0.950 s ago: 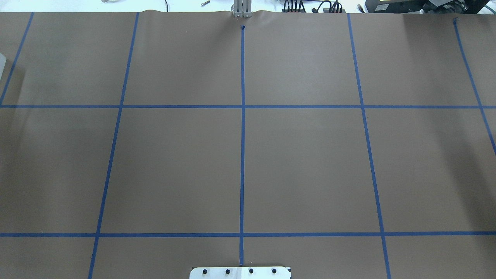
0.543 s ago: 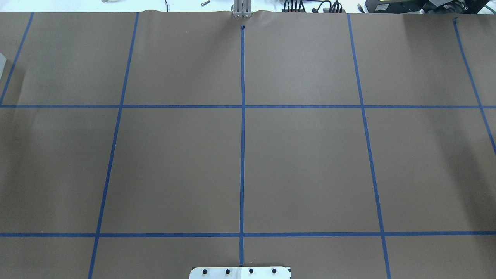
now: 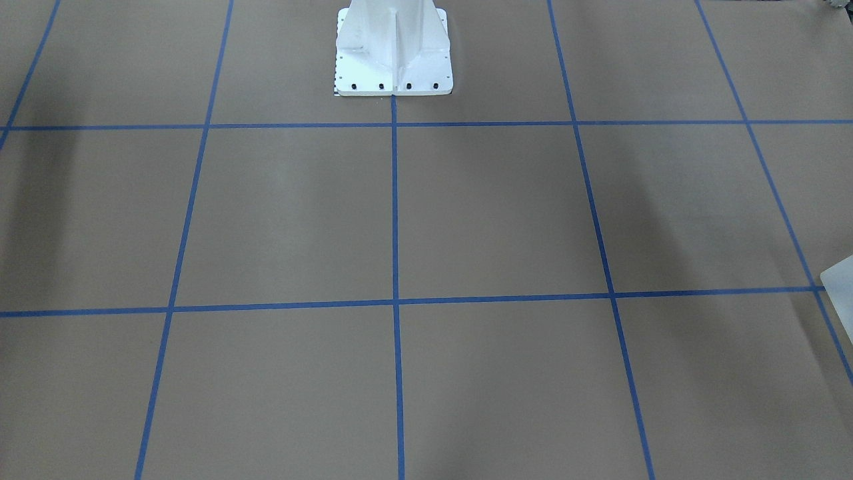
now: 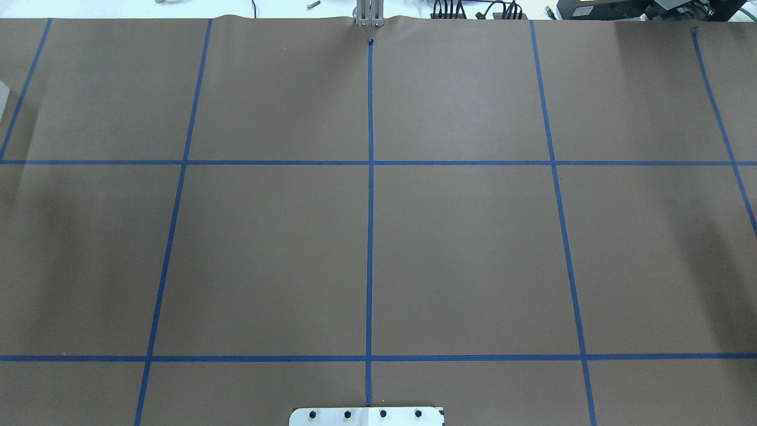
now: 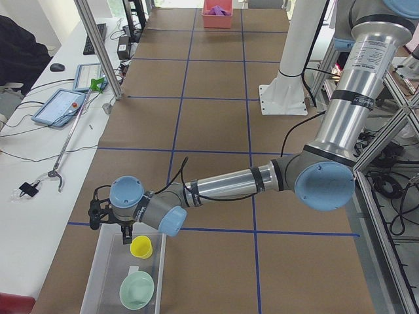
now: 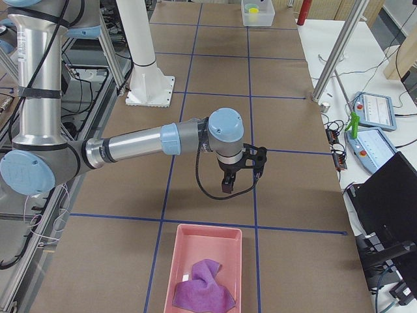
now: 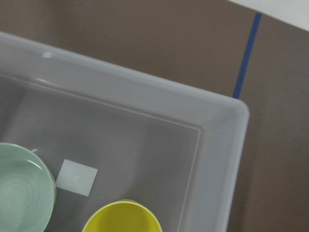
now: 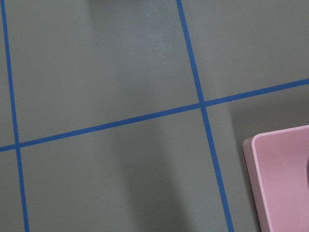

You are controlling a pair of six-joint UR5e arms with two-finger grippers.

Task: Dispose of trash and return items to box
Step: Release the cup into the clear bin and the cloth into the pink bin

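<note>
Jaws of the left gripper (image 5: 124, 234): seen only from the bench-end camera, so cannot tell how far apart they stand or whether they hold anything. Left gripper hangs over the end of the clear box (image 5: 98, 261) nearest the bench's middle, pointing down, just above and beside the yellow cup (image 5: 141, 247). Contact with the cup cannot be made out.

Right gripper (image 6: 238, 175): same limit. It shows only from the other end camera, and the spread of the jaws cannot be told. It hangs above bare bench, pointing down, near the short end of the pink tray (image 6: 171, 267) but not over it.

Clear box sits at the bench end on the robot's left. Inside it:
- yellow cup, upright, mouth up (image 7: 123, 220)
- green bowl (image 5: 137, 290), mouth up, beside the cup and apart from it; also at the left wrist camera's edge (image 7: 21, 193)
- small white square label (image 7: 76, 177) flat on the floor between the two

One rounded corner of the clear box (image 7: 145, 89) fills the left wrist view.

Pink tray sits at the opposite bench end and holds a crumpled purple cloth (image 6: 203, 287). A corner of the tray (image 8: 280, 174) shows in the right wrist view.

Bench (image 4: 473, 248) is covered in brown paper, gridded with blue tape (image 4: 370, 207). White pedestal (image 3: 393, 47) stands at the robot's edge. A sliver of the clear box shows at the overhead frame's left edge (image 4: 3, 97).
</note>
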